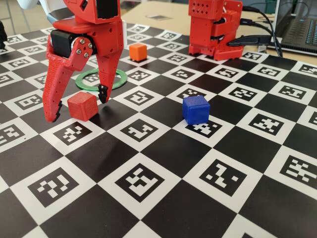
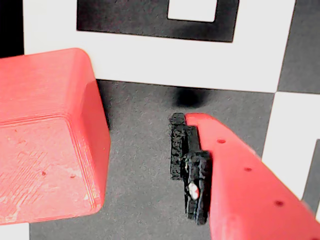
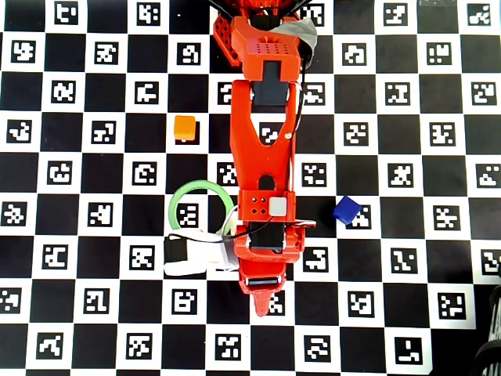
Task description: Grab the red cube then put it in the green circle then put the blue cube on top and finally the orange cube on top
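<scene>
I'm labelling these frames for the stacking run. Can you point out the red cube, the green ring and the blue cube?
red cube (image 1: 82, 106): fixed view, on its front face.
green ring (image 1: 118, 81): fixed view, on the right of the band.
blue cube (image 1: 196, 109): fixed view, on its front face.

Marker-printed checkerboard (image 1: 163, 148), laptop (image 1: 299, 27)

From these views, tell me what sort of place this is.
Probably a robotics lab or hobby workbench: a marker-printed checkerboard mat covers the table, the arm's own red base stands behind, and a laptop sits nearby.
</scene>
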You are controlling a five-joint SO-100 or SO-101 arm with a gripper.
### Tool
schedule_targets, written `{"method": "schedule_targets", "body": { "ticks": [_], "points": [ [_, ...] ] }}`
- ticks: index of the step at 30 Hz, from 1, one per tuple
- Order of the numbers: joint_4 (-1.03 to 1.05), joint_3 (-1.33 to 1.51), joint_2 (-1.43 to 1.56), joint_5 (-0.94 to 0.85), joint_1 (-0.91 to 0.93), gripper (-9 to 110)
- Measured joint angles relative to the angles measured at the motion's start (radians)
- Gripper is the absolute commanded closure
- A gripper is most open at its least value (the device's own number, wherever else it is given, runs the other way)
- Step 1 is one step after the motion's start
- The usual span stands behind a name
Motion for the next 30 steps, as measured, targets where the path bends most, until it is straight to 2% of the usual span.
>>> {"method": "schedule_targets", "body": {
  "ticks": [30],
  "points": [
    [-0.034, -0.028, -0.02, -0.037, 0.0, 53]
  ]
}}
